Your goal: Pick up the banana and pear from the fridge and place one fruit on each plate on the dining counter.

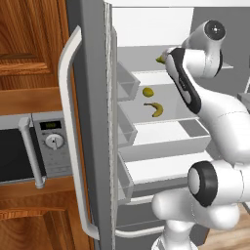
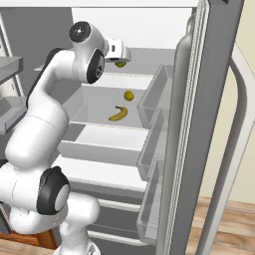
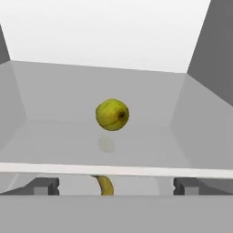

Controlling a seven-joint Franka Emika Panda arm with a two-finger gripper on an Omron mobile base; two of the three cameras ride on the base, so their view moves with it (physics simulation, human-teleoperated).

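The fridge point(image 1: 93, 122) stands open in front of me. The pear point(image 3: 112, 114), yellow-green with a dark spot, sits on the upper glass shelf, a short way ahead of my gripper point(image 3: 116, 185), whose fingertips point(image 3: 45, 185) stand wide open with nothing between them. From the side views the pear point(image 1: 159, 59) point(image 2: 120, 63) lies just past my hand. The banana point(image 1: 155, 108) point(image 2: 118, 114) lies one shelf lower; its tip point(image 3: 105, 185) shows below the upper shelf's front edge. The plates and the dining counter are out of view.
A small round yellow fruit point(image 1: 148, 91) point(image 2: 129, 95) rests behind the banana. Door bins point(image 1: 126, 88) point(image 2: 154, 99) line both open doors beside the shelves. A microwave point(image 1: 29, 151) sits in wooden cabinets left of the fridge. Pale drawers point(image 2: 99, 144) lie below.
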